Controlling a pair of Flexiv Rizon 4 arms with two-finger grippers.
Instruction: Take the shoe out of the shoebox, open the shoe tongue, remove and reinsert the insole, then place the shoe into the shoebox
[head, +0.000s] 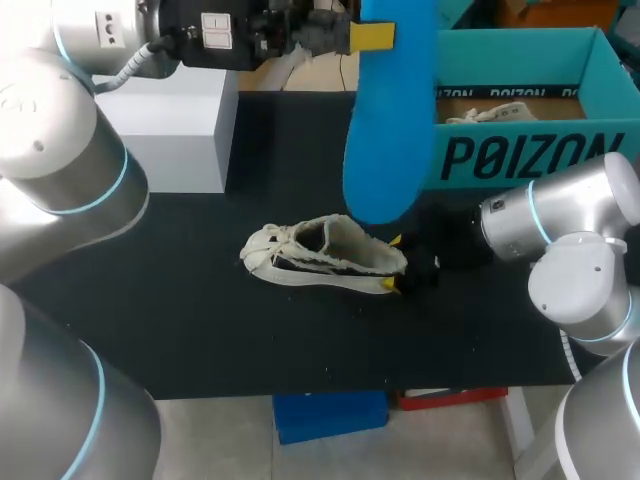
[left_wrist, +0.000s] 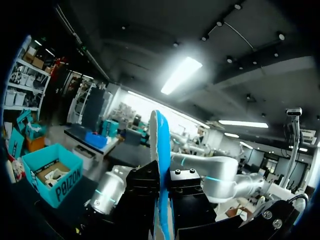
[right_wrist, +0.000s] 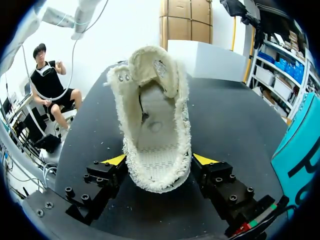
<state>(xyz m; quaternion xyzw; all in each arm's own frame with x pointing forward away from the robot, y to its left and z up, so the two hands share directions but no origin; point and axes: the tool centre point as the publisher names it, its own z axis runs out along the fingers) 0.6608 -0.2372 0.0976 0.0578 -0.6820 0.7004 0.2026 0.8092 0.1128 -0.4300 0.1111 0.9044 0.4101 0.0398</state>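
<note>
Gripping the cream shoe (right_wrist: 155, 115) by its heel from both sides, the right tool (right_wrist: 159, 162) holds it on the black table (head: 200, 300) near centre, while the left tool (left_wrist: 162, 182) at 12 o'clock clamps the blue insole (head: 385, 120) aloft, the teal shoebox (head: 520, 150) at 2 o'clock.

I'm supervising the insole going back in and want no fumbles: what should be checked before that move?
1. Insole gripped: ok. The blue insole is clamped in the left tool, held upright.
2. Shoe steadied: ok. The right tool is shut on the heel of the shoe, which lies on the table.
3. Opening free: ok. The tongue is pulled forward and the footbed looks bare.
4. Insole at the opening: not ok. It hangs above the table, not in the shoe.
5. Insole's toe end leading: cannot tell.
</note>
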